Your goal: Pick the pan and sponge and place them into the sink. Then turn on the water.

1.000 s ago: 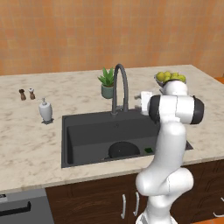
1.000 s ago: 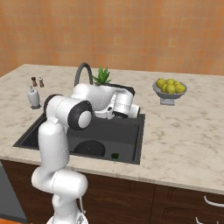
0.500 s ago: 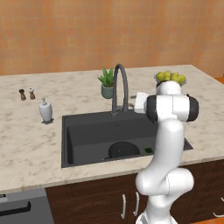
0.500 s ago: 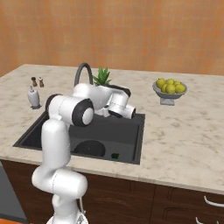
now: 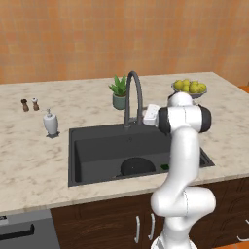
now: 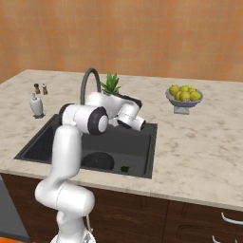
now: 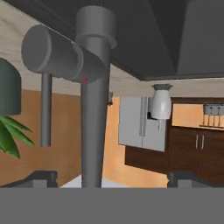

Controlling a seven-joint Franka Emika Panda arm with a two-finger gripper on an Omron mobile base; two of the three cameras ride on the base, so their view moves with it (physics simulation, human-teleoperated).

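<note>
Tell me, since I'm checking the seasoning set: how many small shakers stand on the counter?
2: a dark shaker and a lighter shaker, side by side on the counter's far left, behind the soap dispenser. None seems hidden.

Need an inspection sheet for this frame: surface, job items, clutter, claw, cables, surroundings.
Surface: beige marble counter.
Job's things: pan and sponge lie in the sink; no water seen from the faucet.
Clutter: potted plant, lemon bowl, soap dispenser, two shakers.
Claw: open, up close at the faucet's lever, which is upside down in the hand view.
Cables: nothing seen.
Surroundings: orange wall, dark cabinets below.
</note>
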